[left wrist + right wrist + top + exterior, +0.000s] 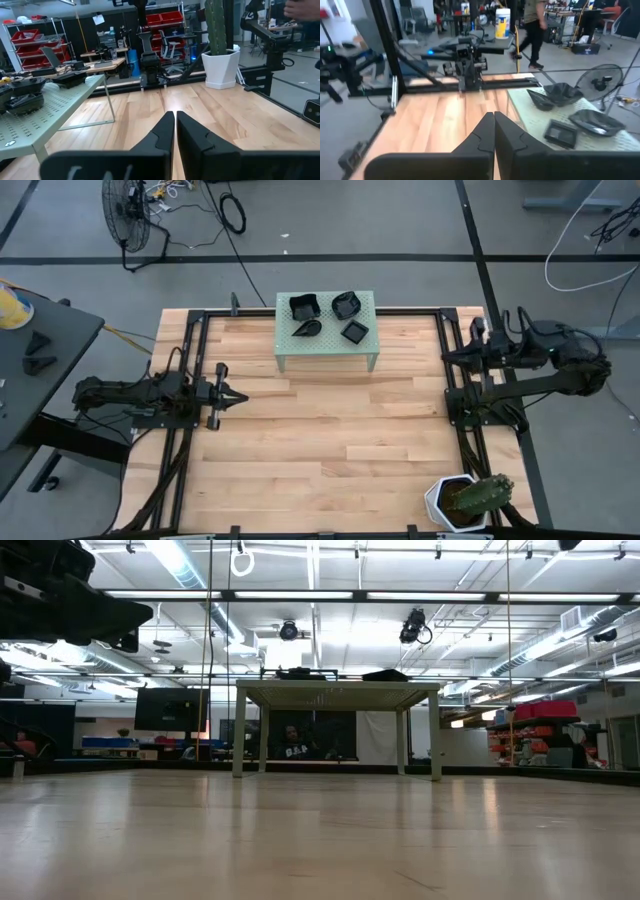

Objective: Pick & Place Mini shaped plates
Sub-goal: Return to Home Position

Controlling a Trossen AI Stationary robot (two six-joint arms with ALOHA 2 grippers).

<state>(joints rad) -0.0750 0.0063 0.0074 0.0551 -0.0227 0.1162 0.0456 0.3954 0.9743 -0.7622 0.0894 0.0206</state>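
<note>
Several mini shaped plates, small glossy black dishes (346,304) (560,93), sit on top of a pale green perforated stand (325,340) at the middle of the table's far edge. The stand rests on its legs (239,740). My left gripper (240,394) (175,114) is shut, held level over the table's left side and pointing toward the right edge. My right gripper (448,358) (494,115) is shut, held high over the right side and pointing toward the left edge. Neither is near the plates.
A white hexagonal pot with a cactus (465,500) (220,62) stands at the table's near right corner. Bare wood (330,430) spreads between the arms. A black frame (455,380) borders the table. A person (532,30) walks in the room beyond.
</note>
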